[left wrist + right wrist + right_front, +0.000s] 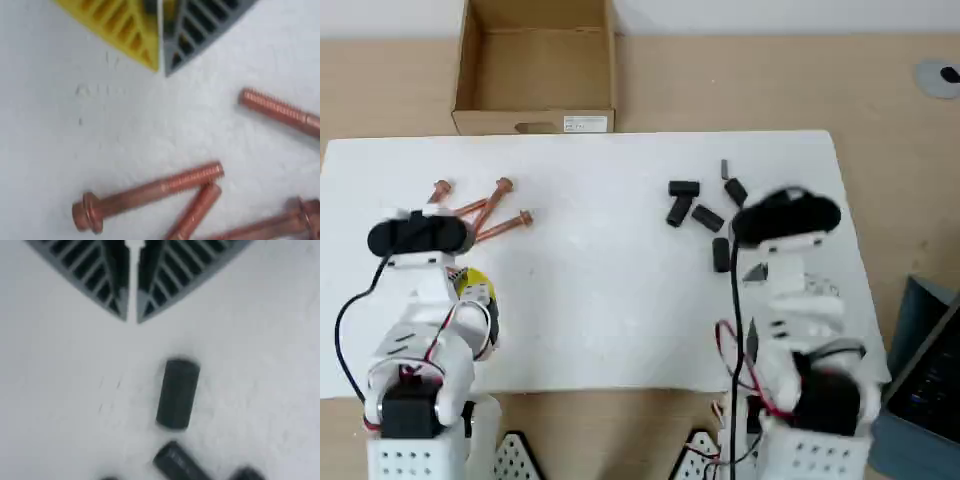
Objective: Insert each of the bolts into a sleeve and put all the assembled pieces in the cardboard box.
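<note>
Nearest the lens, left gripper [161, 70]: yellow finger [120, 30] and grey finger [205, 25] closed tip to tip, nothing held. Ahead of those tips and apart from them, copper bolts [145, 195] loose on the white mat [60, 150]. One crosswise to the jaws, flanged head toward the yellow finger's side. A second with its end against the first one's threaded tip. A third well off on the grey finger's side, and a fourth farthest out, only partly seen.

Right gripper [132, 319]: two dark fingers [85, 270] drawn almost together, a thin slit between the tips, nothing in it. Just ahead of the tips, not touching, black sleeves [177, 394]. The closest on its side, lengthwise roughly along the jaws' line; more beyond it, cut off at the edge.

From above, bolts fanned out just past the left arm's wrist, sleeves scattered just past and beside the right arm's. Cardboard box [510, 122] well beyond both jaws, past the mat's far edge, on the left arm's side.
</note>
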